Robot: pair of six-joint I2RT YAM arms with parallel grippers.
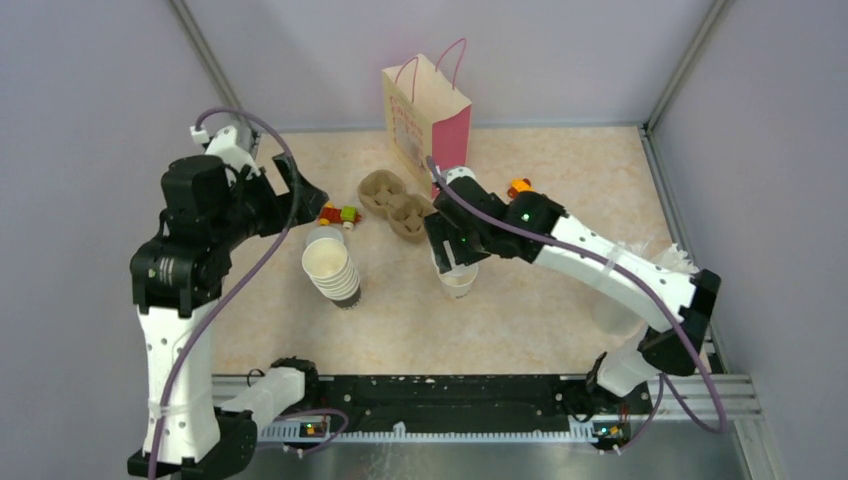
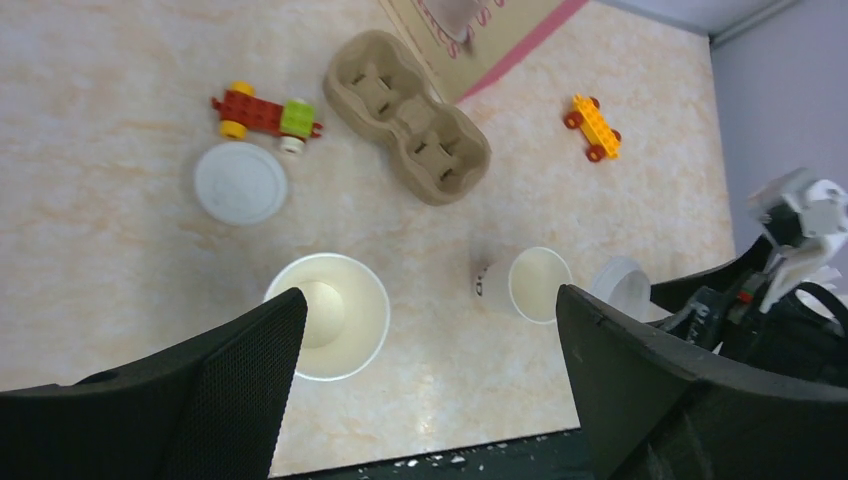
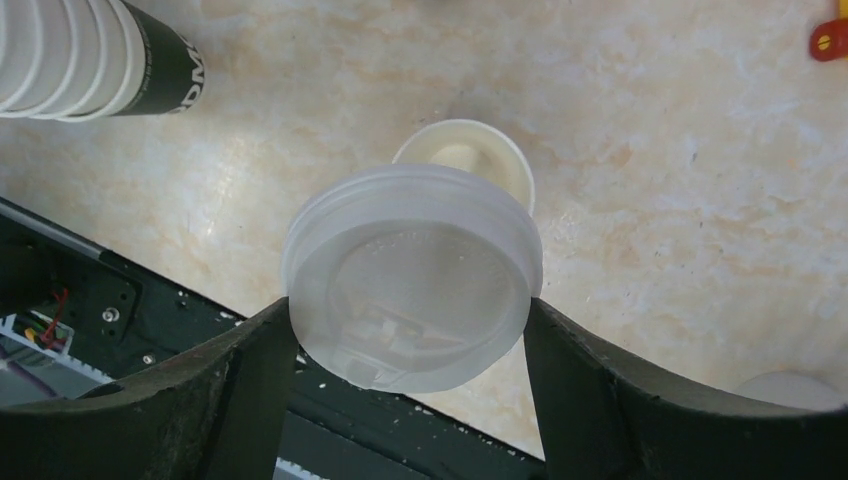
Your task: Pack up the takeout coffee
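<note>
The takeout coffee's small white paper cup stands upright and lidless on the table's middle. Its round, translucent white lid is pinched at its rim between the fingers of my right gripper. The lid hangs a little above the cup and slightly to the near side of its mouth, not touching it. My left gripper is raised over the left part of the table, wide open and holding nothing.
A stack of nested lidless cups stands left of the cup. Behind are a loose lid, a cardboard cup carrier, a pink and cream paper bag, and toy cars.
</note>
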